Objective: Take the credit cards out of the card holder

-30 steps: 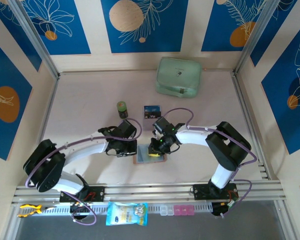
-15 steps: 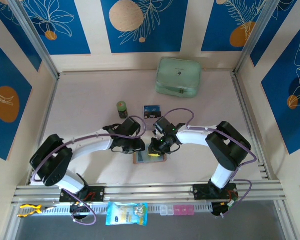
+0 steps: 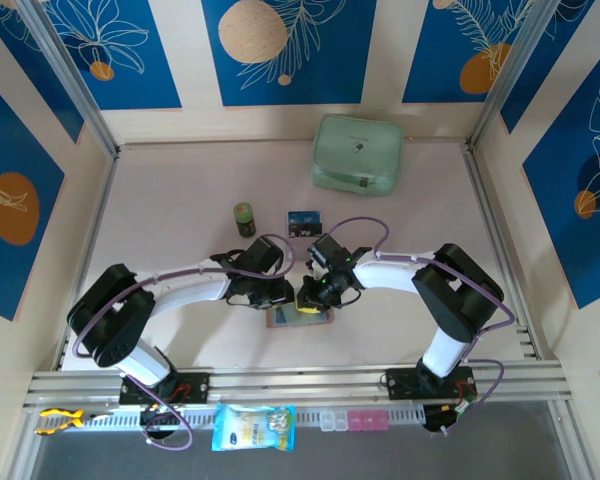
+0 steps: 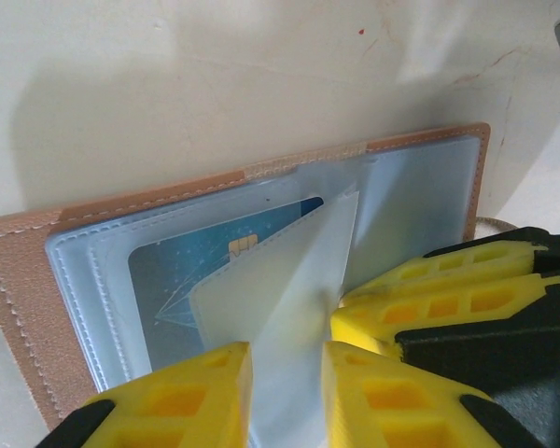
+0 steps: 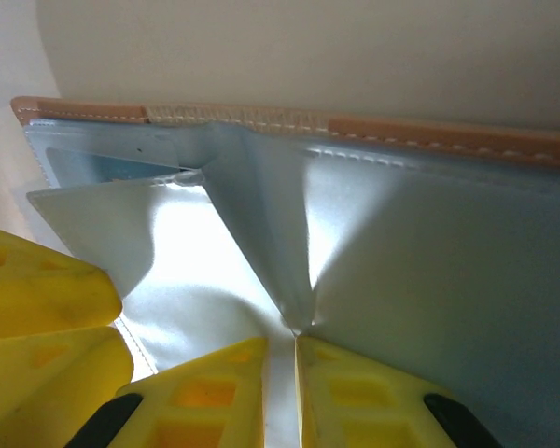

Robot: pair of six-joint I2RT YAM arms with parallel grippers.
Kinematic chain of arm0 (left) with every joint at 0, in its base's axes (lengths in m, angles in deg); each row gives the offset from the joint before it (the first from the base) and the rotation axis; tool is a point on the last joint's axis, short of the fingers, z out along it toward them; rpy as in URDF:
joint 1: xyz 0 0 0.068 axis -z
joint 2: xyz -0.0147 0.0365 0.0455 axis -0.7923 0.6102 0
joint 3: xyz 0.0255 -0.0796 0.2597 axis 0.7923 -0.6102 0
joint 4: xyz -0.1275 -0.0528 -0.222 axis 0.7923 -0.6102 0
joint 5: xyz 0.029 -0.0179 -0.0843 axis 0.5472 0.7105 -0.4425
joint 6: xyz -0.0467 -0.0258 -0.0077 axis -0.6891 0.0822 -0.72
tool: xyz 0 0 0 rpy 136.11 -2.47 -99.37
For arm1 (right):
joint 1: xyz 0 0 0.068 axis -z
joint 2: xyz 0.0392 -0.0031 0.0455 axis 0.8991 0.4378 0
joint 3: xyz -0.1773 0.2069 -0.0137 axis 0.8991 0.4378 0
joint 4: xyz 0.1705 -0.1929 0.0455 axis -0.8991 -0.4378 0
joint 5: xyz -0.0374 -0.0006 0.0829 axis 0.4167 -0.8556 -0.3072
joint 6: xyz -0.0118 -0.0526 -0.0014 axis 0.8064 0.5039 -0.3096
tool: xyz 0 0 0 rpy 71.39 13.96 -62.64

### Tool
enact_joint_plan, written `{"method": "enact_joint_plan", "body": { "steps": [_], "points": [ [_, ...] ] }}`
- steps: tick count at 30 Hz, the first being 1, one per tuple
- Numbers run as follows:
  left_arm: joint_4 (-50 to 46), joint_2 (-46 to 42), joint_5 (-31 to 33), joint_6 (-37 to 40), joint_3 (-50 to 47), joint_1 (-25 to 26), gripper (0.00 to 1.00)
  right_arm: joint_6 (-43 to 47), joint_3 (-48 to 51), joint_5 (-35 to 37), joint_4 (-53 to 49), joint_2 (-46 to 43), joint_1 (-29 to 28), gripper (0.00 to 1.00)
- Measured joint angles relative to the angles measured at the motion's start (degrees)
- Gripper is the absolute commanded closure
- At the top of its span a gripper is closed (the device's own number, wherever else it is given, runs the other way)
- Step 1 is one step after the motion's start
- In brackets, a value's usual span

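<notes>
The tan card holder (image 3: 302, 319) lies open on the table between both arms, its clear sleeves facing up. A teal-blue credit card (image 4: 182, 271) sits inside a sleeve on the card holder (image 4: 28, 280). My left gripper (image 3: 283, 296) (image 4: 287, 364) is open, its jaws a little apart, with a loose clear sleeve flap (image 4: 308, 271) running between them. My right gripper (image 3: 307, 298) (image 5: 282, 347) is shut on a fold of clear sleeve (image 5: 261, 224) pulled up from the card holder (image 5: 429, 131). Another credit card, a dark blue one, lies on the table behind.
A small green-capped bottle (image 3: 244, 218) stands left of the loose card. A mint-green case (image 3: 357, 152) sits at the back. The two grippers crowd each other: the right one's fingers (image 4: 439, 289) show beside my left jaws.
My left arm has moved right, up to the card holder, and its jaws have gone from shut to slightly apart. The right gripper has kept its pinch on the sleeve.
</notes>
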Motion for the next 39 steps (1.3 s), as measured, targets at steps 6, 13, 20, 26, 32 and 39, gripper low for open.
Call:
{"method": "enact_joint_plan", "body": {
  "steps": [6, 13, 20, 26, 32, 39],
  "points": [
    [-2.3, -1.9, 2.1, -0.1, -0.2, 0.0, 0.68, 0.0, 0.0, 0.0, 0.0, 0.0, 0.0, 0.84],
    [-2.2, -2.2, 2.3, -0.4, -0.5, 0.0, 0.69, 0.0, 0.0, 0.0, 0.0, 0.0, 0.0, 0.84],
    [0.3, 0.0, 0.5, -1.3, -1.4, 0.0, 0.72, 0.0, 0.0, 0.0, 0.0, 0.0, 0.0, 0.83],
    [3.2, 0.2, -1.4, -1.9, -2.0, 0.0, 0.75, -0.2, -0.1, 0.0, -0.1, -0.5, -0.2, 0.77],
    [3.9, -0.5, -2.9, -1.7, -1.7, 0.0, 0.73, -0.4, -0.1, 2.2, -3.3, -5.2, -0.1, 0.74],
    [2.2, -0.7, -3.9, -1.3, 0.2, 0.2, 0.69, 0.2, 0.0, 3.7, -6.7, -13.0, 3.6, 0.73]
  ]
}}
